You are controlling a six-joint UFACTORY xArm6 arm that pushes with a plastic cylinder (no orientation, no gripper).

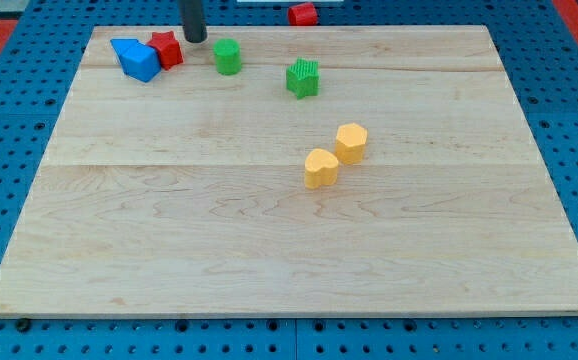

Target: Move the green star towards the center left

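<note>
Boards of pale wood (269,260) make up the table top, and its nearest part, toward the view's bottom, carries no blocks. Taking the green star (303,78) as the landmark, the nearest blocks to the camera are two yellow ones: a yellow heart-like block (320,168) below the star and slightly to the view's right, and a yellow hexagonal block (351,143) just beside it, up and to the right; the two look to be touching or nearly so. They lie well apart from the star and off the line toward the centre left, so I judge they will not obstruct the push.

The green star itself sits in the upper middle of the board, right of centre left and higher than it, so it needs to travel down and to the view's left. Left of the star, at about the same depth, stands a green cylinder-like block (227,56). Farther left again are a red star-shaped block (167,49) and a blue block (135,59), pressed together near the board's top left corner. Beyond the star, off the board at the view's top, lies a red block (303,14).

My tip (196,38) is a plain rod with nothing to open or shut, and it holds nothing. It stands up and left of the green star, between the red star-shaped block and the green cylinder-like block, touching neither as far as I can tell. To drive the star down-left it would likely have to come round to the star's upper right side first.
</note>
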